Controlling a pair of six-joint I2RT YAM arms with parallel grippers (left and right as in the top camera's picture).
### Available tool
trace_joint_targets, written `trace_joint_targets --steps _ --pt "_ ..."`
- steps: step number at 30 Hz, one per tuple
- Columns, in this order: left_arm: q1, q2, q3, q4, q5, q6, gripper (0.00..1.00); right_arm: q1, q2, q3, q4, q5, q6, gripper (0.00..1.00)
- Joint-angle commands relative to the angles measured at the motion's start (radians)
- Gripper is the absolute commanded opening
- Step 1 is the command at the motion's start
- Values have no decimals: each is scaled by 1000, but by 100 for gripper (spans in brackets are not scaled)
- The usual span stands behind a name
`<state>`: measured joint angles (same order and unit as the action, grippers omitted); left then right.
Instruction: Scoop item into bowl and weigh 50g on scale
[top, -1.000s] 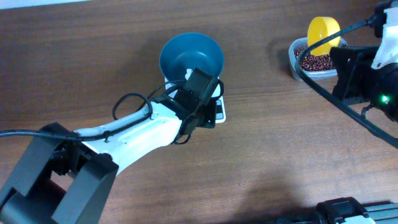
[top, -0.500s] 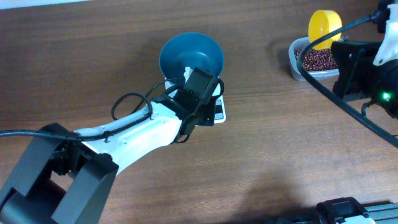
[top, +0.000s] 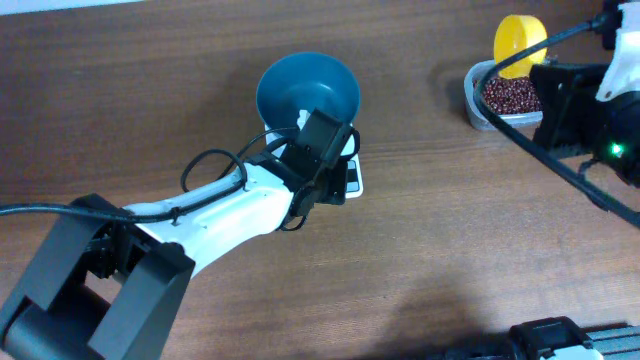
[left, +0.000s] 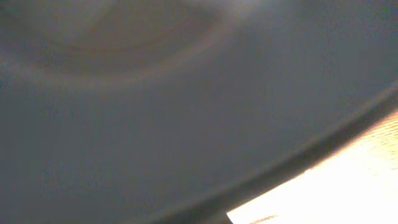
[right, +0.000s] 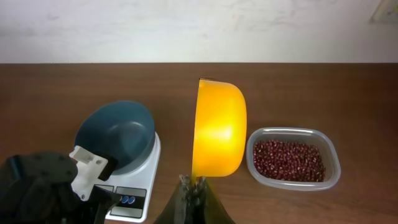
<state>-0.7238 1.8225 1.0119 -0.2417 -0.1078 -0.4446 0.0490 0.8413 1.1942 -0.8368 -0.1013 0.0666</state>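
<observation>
While my left gripper (top: 305, 128) sits at the near rim of the blue bowl (top: 300, 85), its own camera sees only a blurred blue-grey surface, so I cannot tell how far these fingers are open. The bowl stands on the white scale (right: 149, 174), near the middle of the table (top: 150, 100). To the right, my right gripper (right: 193, 185) is closed on the rim of the yellow bowl (right: 217, 127), held up on its edge. Just beside it, further right, the red-brown beans (right: 289, 160) lie in a clear tub (right: 333, 168).
</observation>
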Motion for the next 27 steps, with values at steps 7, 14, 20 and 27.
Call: trace_joint_targets --steps 7,14,20,27 --pt "-3 20 6 17 5 13 0 -5 2 10 12 8 -7 4" --pt "-3 58 6 13 6 13 0 -5 2 10 49 9 -7 4" --pt "-3 -3 6 -162 64 13 0 -5 6 10 56 9 -7 4" --pt "-2 -408 6 -351 146 13 0 -5 93 10 67 9 -7 4"
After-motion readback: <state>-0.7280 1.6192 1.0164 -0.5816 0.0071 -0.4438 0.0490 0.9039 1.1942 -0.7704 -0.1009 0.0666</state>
